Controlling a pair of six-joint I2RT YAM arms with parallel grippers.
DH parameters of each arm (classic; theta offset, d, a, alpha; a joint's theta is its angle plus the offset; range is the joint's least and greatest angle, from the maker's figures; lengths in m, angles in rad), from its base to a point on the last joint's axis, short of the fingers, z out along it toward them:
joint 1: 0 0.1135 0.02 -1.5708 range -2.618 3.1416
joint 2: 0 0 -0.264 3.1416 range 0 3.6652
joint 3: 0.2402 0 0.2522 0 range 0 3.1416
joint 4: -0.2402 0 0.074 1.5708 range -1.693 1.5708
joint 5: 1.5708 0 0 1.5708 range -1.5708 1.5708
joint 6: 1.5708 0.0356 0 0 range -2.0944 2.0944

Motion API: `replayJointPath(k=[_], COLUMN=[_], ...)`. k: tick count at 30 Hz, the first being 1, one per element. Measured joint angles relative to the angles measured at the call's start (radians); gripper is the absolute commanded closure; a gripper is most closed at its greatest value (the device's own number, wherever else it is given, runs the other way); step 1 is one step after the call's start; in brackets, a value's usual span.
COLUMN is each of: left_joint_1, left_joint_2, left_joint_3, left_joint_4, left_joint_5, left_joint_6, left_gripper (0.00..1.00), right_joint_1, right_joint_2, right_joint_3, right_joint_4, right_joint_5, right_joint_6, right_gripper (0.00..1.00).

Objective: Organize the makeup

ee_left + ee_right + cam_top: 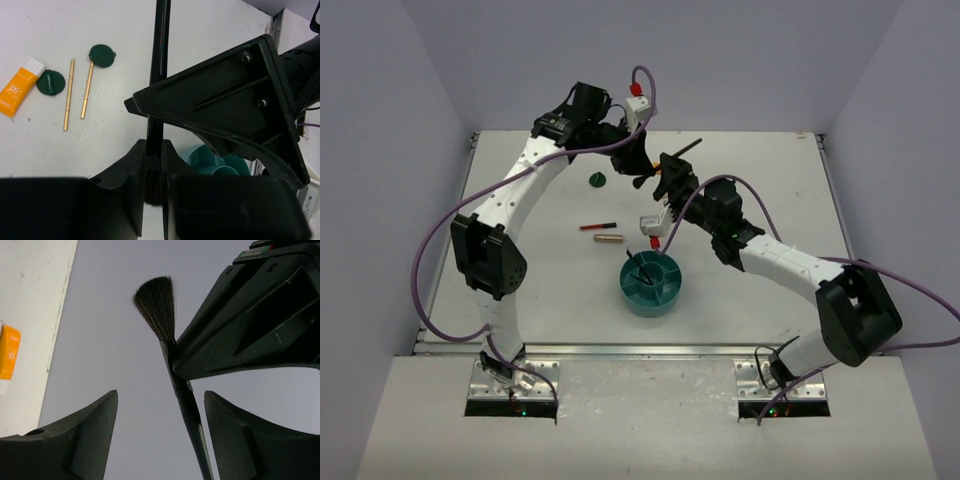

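Observation:
My left gripper (638, 160) is shut on a black brush (686, 148) and holds it in the air over the back of the table. In the left wrist view the handle (159, 60) sits clamped between the fingers (135, 170). My right gripper (668, 178) is open, and its fingers (90, 440) straddle the brush handle (187, 405) without touching it; the bristles (157, 305) show above. On the table lie a red pencil (598, 226), a gold tube (609, 238), a green compact (599, 180), two tan pencils (68, 95), two compacts (51, 82) and an orange-and-white packet (17, 90).
A teal round divided bowl (668, 297) stands at the middle front with a black item (642, 265) in it. The bowl also shows in the left wrist view (215, 160). Both arms cross closely at the back centre. Grey walls enclose the table.

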Motion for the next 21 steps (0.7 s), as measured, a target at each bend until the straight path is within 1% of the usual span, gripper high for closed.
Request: replayJointPath(k=[2,3,4,6,7,8,9,10,11,12,14,15,16,17,18,19,20,21], left_joint_1=[-0.002,-0.003,-0.004,-0.006,-0.006,-0.007,-0.007,-0.007,-0.007,-0.007,-0.007,-0.007,-0.007,-0.007,-0.007,-0.007,-0.008,-0.008], left_joint_2=[-0.003,-0.004,-0.004,-0.004,-0.004,-0.004,-0.004,-0.004,-0.004,-0.004,-0.004,-0.004,-0.004,-0.004,-0.004,-0.004,-0.004,-0.004], left_joint_3=[-0.001,-0.001,-0.001,-0.005,-0.006,-0.007,-0.008,-0.008,-0.008,-0.009,-0.009,-0.009,-0.009,-0.009,-0.008,-0.008,-0.006,-0.002], left_joint_4=[-0.005,-0.010,-0.017,-0.028,-0.036,-0.045,-0.051,-0.058,-0.063,-0.069,-0.078,-0.080,-0.085,-0.088,-0.089,-0.091,-0.091,-0.091], left_joint_5=[0.001,0.001,0.001,-0.001,-0.001,0.000,-0.001,-0.003,-0.005,-0.007,-0.014,-0.018,-0.020,-0.022,-0.024,-0.026,-0.030,-0.039], left_joint_6=[0.001,0.001,0.001,0.006,0.007,0.008,0.010,0.012,0.015,0.017,0.024,0.028,0.032,0.033,0.033,0.034,0.033,0.031], left_gripper=[1.00,1.00,1.00,1.00,1.00,1.00,1.00,1.00,1.00,1.00,1.00,1.00,0.98,0.73,0.42,0.16,0.00,0.00], right_joint_1=[0.000,0.000,0.001,0.003,0.005,0.006,0.007,0.010,0.011,0.012,0.013,0.014,0.016,0.017,0.019,0.020,0.020,0.021], right_joint_2=[0.022,0.029,0.035,0.047,0.053,0.058,0.062,0.067,0.072,0.075,0.081,0.083,0.085,0.085,0.085,0.085,0.084,0.083], right_joint_3=[0.016,0.019,0.021,0.023,0.025,0.027,0.027,0.028,0.029,0.030,0.031,0.031,0.031,0.031,0.031,0.031,0.031,0.031], right_joint_4=[0.010,0.016,0.020,0.036,0.045,0.051,0.056,0.062,0.066,0.070,0.075,0.076,0.075,0.074,0.074,0.074,0.072,0.065], right_joint_5=[0.003,0.005,0.005,0.006,0.006,0.005,0.005,0.005,0.005,0.006,0.011,0.012,0.012,0.014,0.018,0.021,0.026,0.033], right_joint_6=[0.002,0.004,0.005,0.012,0.015,0.017,0.017,0.017,0.019,0.022,0.025,0.023,0.026,0.032,0.042,0.052,0.073,0.099], right_gripper=[0.38,0.45,0.50,0.55,0.61,0.62,0.67,0.79,0.93,0.96,1.00,1.00,1.00,1.00,1.00,1.00,1.00,1.00])
